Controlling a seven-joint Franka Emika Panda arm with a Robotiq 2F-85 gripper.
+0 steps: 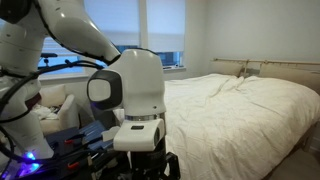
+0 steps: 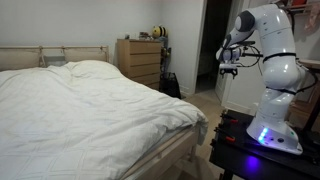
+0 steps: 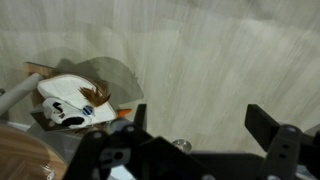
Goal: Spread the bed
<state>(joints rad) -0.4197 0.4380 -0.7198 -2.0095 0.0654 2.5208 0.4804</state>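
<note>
The bed, with a pale wooden frame and a bulky white duvet, shows in both exterior views [image 1: 250, 105] [image 2: 90, 110]. The duvet lies over most of the mattress and is rumpled near the headboard [image 2: 40, 55]. My gripper [image 2: 228, 63] hangs in the air beside the robot base, well away from the bed and past its foot. In the wrist view the gripper [image 3: 200, 125] is open and empty, with only pale floor between its two black fingers.
A wooden dresser [image 2: 140, 60] stands against the far wall. A small white armchair [image 1: 55, 105] sits under the window. The black robot base [image 2: 262, 150] stands beside the bed's foot. A white and orange object [image 3: 68, 102] lies on the floor.
</note>
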